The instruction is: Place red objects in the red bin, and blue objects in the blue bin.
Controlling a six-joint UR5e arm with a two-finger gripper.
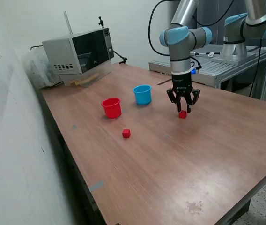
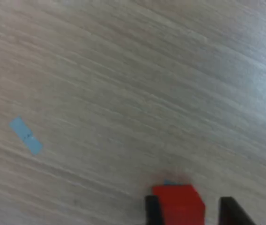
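My end effector (image 1: 183,110) low over the counter (image 1: 180,159), fingers apart around a red cube (image 1: 182,114), second red cube (image 1: 126,134) near the red cup (image 1: 111,107)

The wrist view is blurred; its edge cuts off the red cube (image 2: 179,202) and both fingers (image 2: 153,209). No blue cubes show.

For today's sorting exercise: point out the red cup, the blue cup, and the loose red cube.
red cup (image 1: 111,107), exterior view, front wall.
blue cup (image 1: 143,95), exterior view, front wall.
loose red cube (image 1: 126,134), exterior view, front face.
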